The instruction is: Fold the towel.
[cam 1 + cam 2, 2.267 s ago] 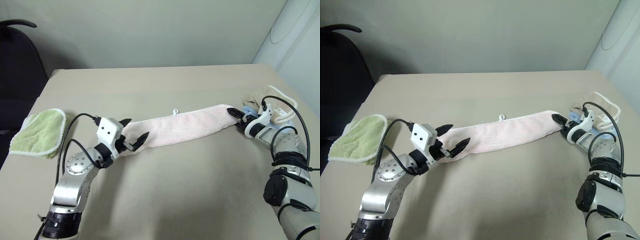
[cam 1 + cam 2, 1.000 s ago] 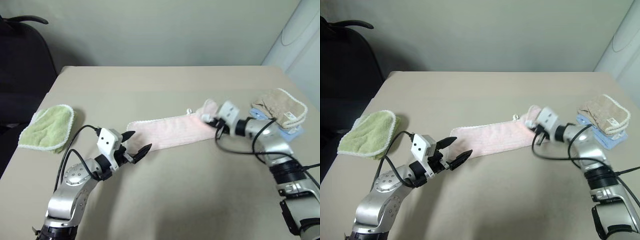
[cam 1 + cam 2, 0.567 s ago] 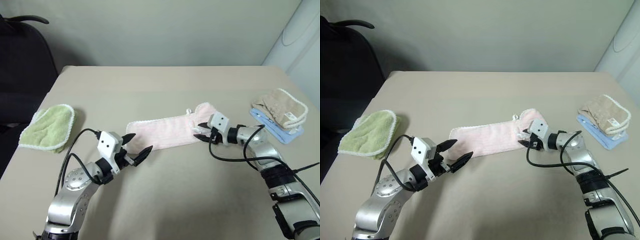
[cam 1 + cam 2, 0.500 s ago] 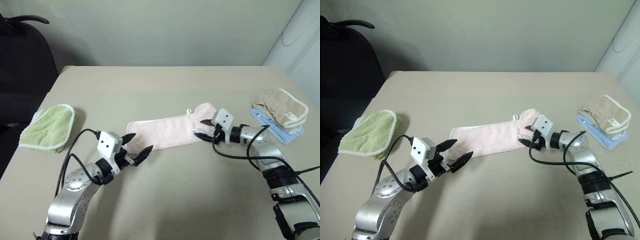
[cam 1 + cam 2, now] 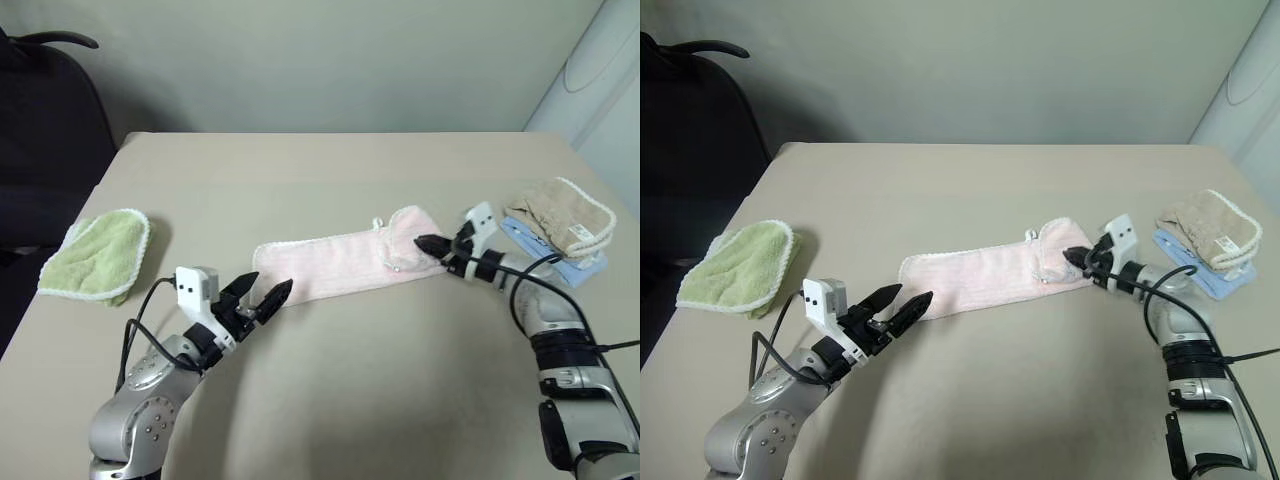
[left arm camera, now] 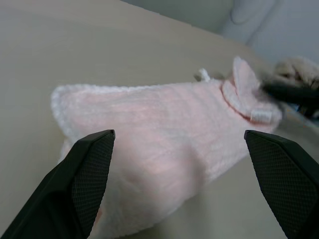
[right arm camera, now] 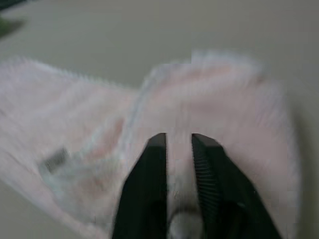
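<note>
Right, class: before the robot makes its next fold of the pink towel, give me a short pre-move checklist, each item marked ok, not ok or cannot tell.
1. Towel lies as a long strip on the table, its right end already turned back: ok.
2. Right gripper at that folded right end, fingers shut: ok.
3. Right gripper actually pinching cloth: cannot tell.
4. Left gripper open beside the towel's left end, not yet gripping: ok.
5. Green cloth and beige towel lie apart from the pink one: ok.

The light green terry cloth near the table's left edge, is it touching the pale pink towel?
No, the light green terry cloth lies apart from the pale pink towel, with bare beige table between them.
</note>
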{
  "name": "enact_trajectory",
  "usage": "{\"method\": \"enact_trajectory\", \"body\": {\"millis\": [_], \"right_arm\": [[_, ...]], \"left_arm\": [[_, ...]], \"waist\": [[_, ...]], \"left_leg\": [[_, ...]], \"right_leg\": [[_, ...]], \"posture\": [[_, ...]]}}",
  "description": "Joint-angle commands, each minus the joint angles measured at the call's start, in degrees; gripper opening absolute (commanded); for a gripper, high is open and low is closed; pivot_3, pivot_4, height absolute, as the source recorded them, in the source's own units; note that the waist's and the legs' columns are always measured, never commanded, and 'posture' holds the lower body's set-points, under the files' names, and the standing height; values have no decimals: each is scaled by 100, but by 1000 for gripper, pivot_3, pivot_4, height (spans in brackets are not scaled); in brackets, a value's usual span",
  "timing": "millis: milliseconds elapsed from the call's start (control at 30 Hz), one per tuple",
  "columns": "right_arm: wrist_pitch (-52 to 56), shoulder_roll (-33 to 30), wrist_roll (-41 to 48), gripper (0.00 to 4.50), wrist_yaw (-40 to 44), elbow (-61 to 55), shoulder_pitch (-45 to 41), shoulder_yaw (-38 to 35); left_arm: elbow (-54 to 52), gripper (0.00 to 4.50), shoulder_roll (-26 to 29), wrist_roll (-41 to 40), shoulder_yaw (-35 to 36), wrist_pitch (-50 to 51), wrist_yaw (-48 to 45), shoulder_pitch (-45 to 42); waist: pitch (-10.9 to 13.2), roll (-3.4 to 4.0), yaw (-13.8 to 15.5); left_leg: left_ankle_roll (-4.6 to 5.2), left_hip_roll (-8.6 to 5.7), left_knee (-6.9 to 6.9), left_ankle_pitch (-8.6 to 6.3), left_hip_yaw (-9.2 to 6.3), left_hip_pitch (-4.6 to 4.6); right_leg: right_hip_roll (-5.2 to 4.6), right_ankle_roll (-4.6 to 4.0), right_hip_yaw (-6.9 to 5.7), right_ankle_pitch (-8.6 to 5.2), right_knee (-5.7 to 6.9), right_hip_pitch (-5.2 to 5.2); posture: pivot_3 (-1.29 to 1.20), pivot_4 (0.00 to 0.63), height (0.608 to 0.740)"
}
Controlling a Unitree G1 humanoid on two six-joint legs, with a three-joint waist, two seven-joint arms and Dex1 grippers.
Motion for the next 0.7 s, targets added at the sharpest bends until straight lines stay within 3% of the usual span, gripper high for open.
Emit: {"method": "enact_trajectory", "body": {"millis": [33,400,700], "right_arm": [[-590,40,-339,28,-22,393,-145,130],[-844,319,-168,28,195,463,-272,-31],[-826,440,-141,28,177,293,-236,-47]], "left_arm": [[-416,4500,-184,-984,440,334,585,119],[-913,4500,-456,-3215,514,578,2146,1580],[-37,4500,-790,-3997,43,379,3695,994]], "waist": [[0,0,-3],[0,1,-10],[-6,23,17]], "left_leg": [[0,0,1,0,0,-1],[4,1,1,-3,4,19],[-1,1,1,0,7,24]], "right_leg": [[-1,0,0,0,0,0],[2,-1,1,0,0,17],[4,-2,0,-1,1,22]], "posture": [[0,150,740],[0,150,740],[0,150,740]]}}
